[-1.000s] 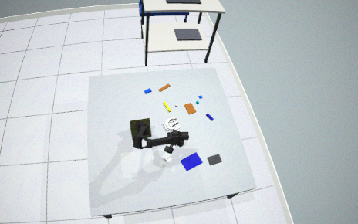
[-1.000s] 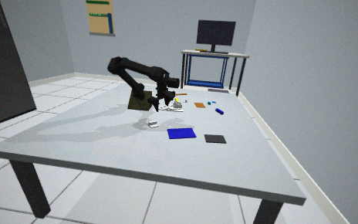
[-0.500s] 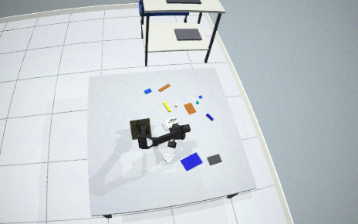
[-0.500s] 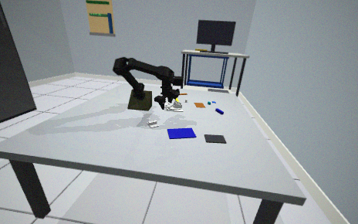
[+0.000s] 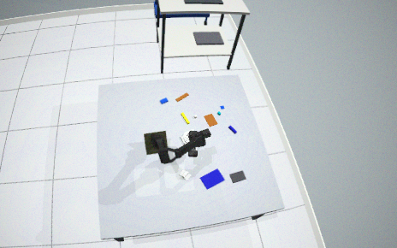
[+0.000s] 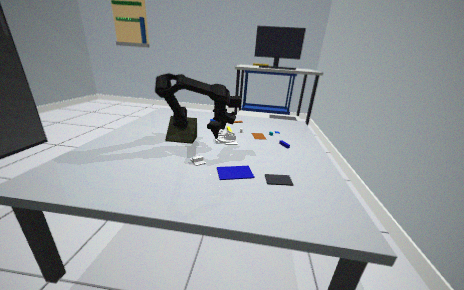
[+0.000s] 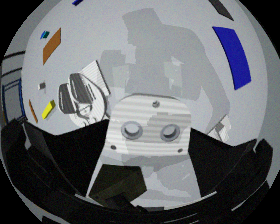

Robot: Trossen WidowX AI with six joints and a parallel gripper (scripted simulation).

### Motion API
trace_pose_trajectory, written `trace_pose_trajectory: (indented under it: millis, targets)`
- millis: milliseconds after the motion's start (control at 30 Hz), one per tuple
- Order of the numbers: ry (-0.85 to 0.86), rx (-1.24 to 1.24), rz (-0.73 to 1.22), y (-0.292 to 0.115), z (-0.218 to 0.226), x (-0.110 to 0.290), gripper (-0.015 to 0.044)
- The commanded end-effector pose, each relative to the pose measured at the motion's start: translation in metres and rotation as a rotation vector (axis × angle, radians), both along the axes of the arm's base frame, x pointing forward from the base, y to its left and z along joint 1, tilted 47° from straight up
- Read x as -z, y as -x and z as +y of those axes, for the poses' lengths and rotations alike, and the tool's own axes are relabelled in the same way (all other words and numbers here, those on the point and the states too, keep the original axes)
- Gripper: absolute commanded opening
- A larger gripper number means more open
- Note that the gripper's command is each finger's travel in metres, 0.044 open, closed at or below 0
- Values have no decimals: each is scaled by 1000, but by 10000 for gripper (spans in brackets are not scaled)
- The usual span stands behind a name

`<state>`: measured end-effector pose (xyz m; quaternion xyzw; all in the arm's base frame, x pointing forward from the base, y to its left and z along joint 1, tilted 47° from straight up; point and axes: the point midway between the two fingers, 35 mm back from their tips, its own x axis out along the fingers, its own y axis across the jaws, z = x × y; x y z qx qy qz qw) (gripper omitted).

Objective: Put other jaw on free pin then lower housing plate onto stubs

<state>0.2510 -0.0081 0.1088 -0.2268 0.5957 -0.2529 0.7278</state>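
Observation:
My gripper is shut on the white housing plate, its black fingers at the plate's two side edges. The plate has two large holes and is held above the table, its broad face toward the wrist camera. The white gripper base stands on the table, left of the held plate in the wrist view. Two grey ribbed jaws lie side by side on it. The pins, stubs and gear teeth are too small or hidden to judge.
A white holder stands near the blue sheet. A dark grey sheet lies beside that. An orange square and a yellow bar lie beyond the base.

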Motion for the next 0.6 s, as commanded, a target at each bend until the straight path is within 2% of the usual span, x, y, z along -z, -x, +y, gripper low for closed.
trace_pose_trajectory:
  millis: [0,567]
  targets:
    - [12,-38,49,2,11,14,351]
    - [76,-199,195,13,51,54,351]
